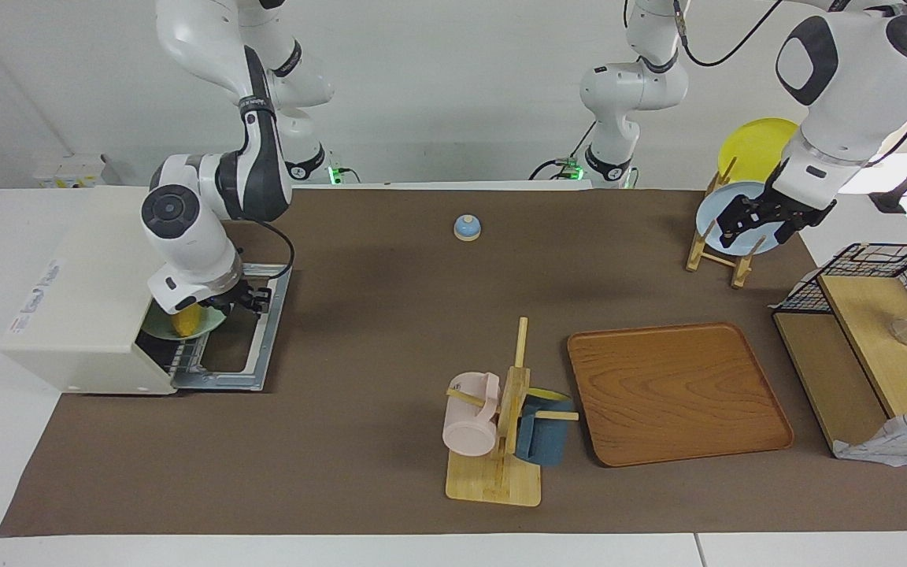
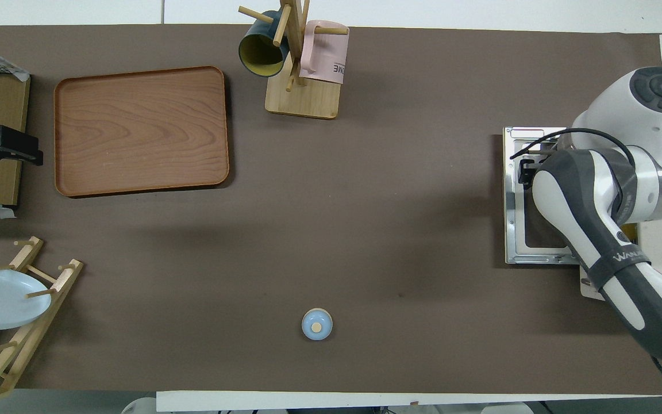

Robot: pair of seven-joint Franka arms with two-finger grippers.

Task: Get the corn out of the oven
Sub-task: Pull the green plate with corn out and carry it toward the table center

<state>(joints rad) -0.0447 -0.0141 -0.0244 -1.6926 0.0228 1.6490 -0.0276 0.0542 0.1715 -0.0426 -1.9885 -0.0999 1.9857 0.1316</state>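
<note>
The cream-white oven [image 1: 83, 291] stands at the right arm's end of the table. Its door [image 1: 257, 346] lies open and flat; the door also shows in the overhead view [image 2: 518, 195]. The yellow corn [image 1: 187, 321] lies on a pale green plate [image 1: 161, 329] on the rack at the oven's mouth. My right gripper [image 1: 201, 313] is down at the green plate's rim, and its wrist hides how it meets the plate. In the overhead view the right arm covers the corn and gripper. My left gripper [image 1: 760, 224] waits open in the air over the wire-and-wood shelf.
A blue bell [image 1: 467, 227] sits mid-table near the robots. A mug tree [image 1: 501, 425] with pink and dark blue mugs stands beside a wooden tray [image 1: 678, 394]. A plate rack [image 1: 725, 236] and a wire-and-wood shelf [image 1: 871, 346] stand at the left arm's end.
</note>
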